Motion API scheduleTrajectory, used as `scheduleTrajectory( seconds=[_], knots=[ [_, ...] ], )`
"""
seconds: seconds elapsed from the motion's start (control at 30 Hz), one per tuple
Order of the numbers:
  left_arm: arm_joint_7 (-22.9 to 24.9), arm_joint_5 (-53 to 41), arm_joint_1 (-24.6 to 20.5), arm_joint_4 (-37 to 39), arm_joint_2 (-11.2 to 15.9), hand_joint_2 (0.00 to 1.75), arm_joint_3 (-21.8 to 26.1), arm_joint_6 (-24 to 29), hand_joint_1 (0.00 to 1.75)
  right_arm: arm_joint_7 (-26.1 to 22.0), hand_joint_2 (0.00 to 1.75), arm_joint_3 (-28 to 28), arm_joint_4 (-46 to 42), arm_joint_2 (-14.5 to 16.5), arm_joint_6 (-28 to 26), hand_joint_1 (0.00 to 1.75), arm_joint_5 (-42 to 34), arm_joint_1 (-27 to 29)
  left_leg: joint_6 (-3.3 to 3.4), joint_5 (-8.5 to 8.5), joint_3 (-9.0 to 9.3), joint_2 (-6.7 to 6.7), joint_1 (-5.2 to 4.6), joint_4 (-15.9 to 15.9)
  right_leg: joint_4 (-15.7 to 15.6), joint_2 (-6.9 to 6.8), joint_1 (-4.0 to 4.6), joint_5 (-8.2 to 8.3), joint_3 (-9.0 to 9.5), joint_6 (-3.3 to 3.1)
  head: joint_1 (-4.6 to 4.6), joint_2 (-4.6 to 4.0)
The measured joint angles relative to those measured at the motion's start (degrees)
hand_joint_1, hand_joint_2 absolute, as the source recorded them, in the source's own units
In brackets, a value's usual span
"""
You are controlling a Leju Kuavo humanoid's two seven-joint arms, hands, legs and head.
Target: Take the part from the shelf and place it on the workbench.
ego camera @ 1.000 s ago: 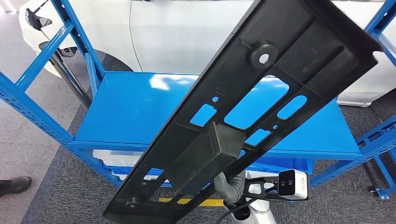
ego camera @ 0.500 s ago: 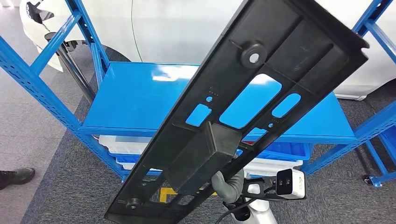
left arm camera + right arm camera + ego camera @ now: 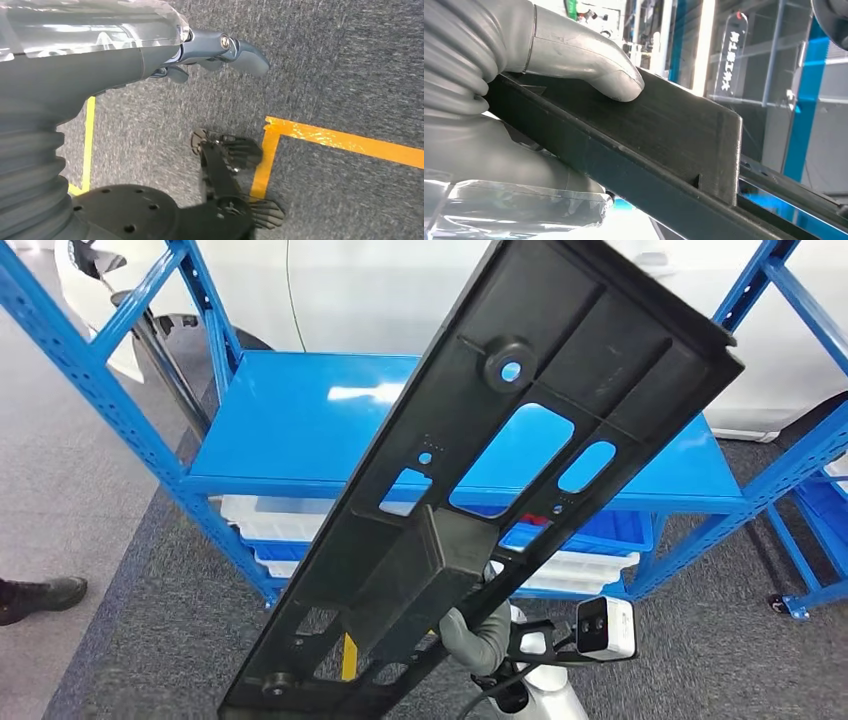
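Meanwhile the right hand [image 3: 478, 635] still grips the part [image 3: 520, 455], now further from the shelf [image 3: 300, 430].

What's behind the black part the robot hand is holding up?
Behind the black part, its cutouts and edges show the blue shelf, white and blue bins on the lower level and a white car. The right robot hand grips it; the shelf's middle is covered.

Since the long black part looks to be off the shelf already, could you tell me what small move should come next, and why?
Probably keep backing away from the blue shelf, grip unchanged. The right hand holds the black part by its boxy middle, thumb pressed on top, and the part is tilted up, off the shelf. The left hand hangs over the floor, holding nothing.
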Motion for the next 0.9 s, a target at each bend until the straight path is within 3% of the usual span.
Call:
scheduleTrajectory(
  seconds=[0.07,0.1,0.17,0.23,0.27,0.3,0.33,0.4,0.47,0.5,0.57,0.6,0.63,0.67,0.73,0.77,0.8,0.83,0.9],
  knots=[
    [0.2,0.0,0.1,0.0,-0.1,1.75,0.0,0.3,0.0,0.0,1.75,0.2,0.3,-0.2,-0.2,1.71,-0.2,-0.4,1.11,0.61,-0.73,0.05,-0.1,0.0,0.1,0.06,-0.15,0.59,-0.19,0.75,0.01,0.0],
    [0.3,-0.1,0.1,0.0,-0.1,1.75,0.0,0.4,0.0,0.0,1.75,0.2,0.4,-0.3,-0.5,1.71,-0.2,-0.5,1.67,1.15,-1.18,0.17,-0.09,0.0,0.6,0.14,-0.28,-0.19,-0.54,1.1,0.01,0.0],
    [0.4,-0.2,0.0,0.0,-0.2,1.75,0.0,0.5,0.0,0.0,1.75,0.3,0.6,-0.5,-0.8,1.71,-0.3,-0.6,2.53,2.48,-2.5,0.42,-0.02,-0.1,4.9,0.3,-0.5,-4.88,-2.07,1.68,0.01,0.0],
    [0.5,-0.2,0.0,0.0,-0.2,1.75,0.0,0.6,0.0,0.0,1.75,0.3,0.7,-0.7,-1.0,1.71,-0.4,-0.7,2.8,3.86,-4.21,0.45,-0.16,-0.1,12.4,0.37,-0.49,-10.36,-4.02,2.01,0.01,0.0],
    [0.5,-0.2,0.1,0.0,-0.2,1.75,0.0,0.6,0.0,0.0,1.75,0.3,0.8,-0.9,-1.0,1.71,-0.4,-0.7,2.79,4.55,-5.12,0.47,-0.24,0.0,15.4,0.37,-0.49,-11.46,-4.39,2.06,0.01,0.0],
    [0.5,-0.2,0.1,0.0,-0.2,1.75,0.0,0.6,0.0,0.0,1.75,0.3,0.9,-1.0,-1.0,1.71,-0.4,-0.7,2.75,5.22,-6.05,0.49,-0.32,0.1,16.8,0.38,-0.48,-11.26,-3.89,2.01,0.01,0.0],
    [0.5,-0.2,0.1,0.0,-0.2,1.75,0.0,0.6,0.0,0.0,1.75,0.3,0.9,-1.1,-1.0,1.71,-0.4,-0.7,2.69,5.83,-6.93,0.49,-0.4,0.1,16.0,0.39,-0.45,-10.03,-2.31,1.84,0.01,0.0],
    [0.6,-0.2,0.1,0.0,-0.3,1.75,0.0,0.6,0.0,0.0,1.75,0.3,0.9,-1.2,-1.0,1.71,-0.4,-0.8,2.47,6.95,-8.26,0.45,-0.55,0.2,8.9,0.43,-0.24,-7.68,3.59,1.05,0.01,0.0],
    [0.6,-0.2,0.1,0.0,-0.5,1.75,0.0,0.6,0.0,0.0,1.75,0.3,0.9,-1.2,-1.0,1.71,-0.4,-1.1,1.98,7.96,-8.93,0.4,-0.66,0.2,1.0,0.45,0.15,-7.86,8.8,0.25,0.01,0.0],
    [0.6,-0.2,0.1,0.0,-0.6,1.75,0.0,0.6,0.0,0.0,1.75,0.4,0.9,-1.2,-1.0,1.71,-0.4,-1.2,1.62,8.46,-9.05,0.41,-0.59,0.1,-1.1,0.46,0.38,-8.27,9.92,-0.08,0.0,0.0],
    [0.6,-0.2,0.1,0.0,-0.6,1.75,0.0,0.6,0.0,0.0,1.75,0.4,0.9,-1.2,-1.0,1.71,-0.5,-1.3,0.85,9.38,-9.14,0.43,-0.46,-0.3,-2.0,0.42,0.44,-7.55,9.8,-0.73,0.01,0.0],
    [0.6,-0.2,0.2,0.0,-0.6,1.75,0.0,0.6,0.0,0.0,1.75,0.4,0.9,-1.2,-1.0,1.71,-0.5,-1.3,0.56,9.03,-9.42,0.4,-0.43,-0.1,-2.3,0.33,0.31,-6.9,9.43,-1.19,0.0,0.0],
    [0.6,-0.2,0.2,0.0,-0.6,1.75,0.0,0.6,0.0,0.0,1.75,0.4,0.9,-1.2,-1.0,1.71,-0.5,-1.4,0.34,7.6,-9.95,0.36,-0.44,1.0,-2.6,0.22,0.14,-6.1,8.88,-1.64,0.0,0.0],
    [0.6,-0.2,0.2,0.0,-0.6,1.75,0.0,0.6,0.0,0.0,1.75,0.5,0.9,-1.2,-1.0,1.71,-0.5,-1.4,0.15,5.11,-10.76,0.34,-0.43,3.2,-2.8,0.11,-0.01,-5.28,8.18,-1.99,0.0,0.0],
    [0.6,-0.3,0.2,0.0,-0.6,1.75,0.0,0.6,0.0,0.0,1.75,0.6,0.9,-1.2,-1.0,1.71,-0.5,-1.4,-0.24,-0.76,-12.68,0.32,-0.36,10.6,-2.8,0.01,0.15,-3.86,6.43,-2.3,-0.01,0.0],
    [0.6,-0.3,0.2,0.0,-0.6,1.75,0.0,0.6,0.0,0.0,1.75,0.6,1.0,-1.2,-1.0,1.71,-0.5,-1.4,-0.42,-2.23,-13.24,0.33,-0.33,14.1,-2.7,-0.03,0.21,-3.19,5.53,-2.29,-0.01,0.0],
    [0.6,-0.4,0.2,0.0,-0.6,1.75,0.0,0.6,0.0,0.0,1.75,0.6,1.0,-1.2,-1.1,1.71,-0.5,-1.3,-0.55,-2.27,-13.15,0.33,-0.32,16.3,-2.6,-0.06,0.26,-2.56,4.6,-2.23,-0.01,0.0],
    [0.6,-0.4,0.2,0.0,-0.6,1.75,0.0,0.7,0.0,0.0,1.75,0.7,1.0,-1.2,-1.2,1.71,-0.5,-1.3,-0.59,-1.03,-12.13,0.34,-0.32,16.5,-2.5,-0.08,0.27,-2.03,3.7,-2.13,-0.01,0.0],
    [0.7,-0.5,0.1,0.0,-0.6,1.75,0.0,0.9,0.0,0.0,1.75,0.7,1.1,-1.3,-1.4,1.71,-0.7,-1.3,-0.41,1.95,-7.09,0.35,-0.31,11.2,-1.9,-0.07,0.26,-1.1,2.0,-1.8,-0.02,0.0]
  ],
)
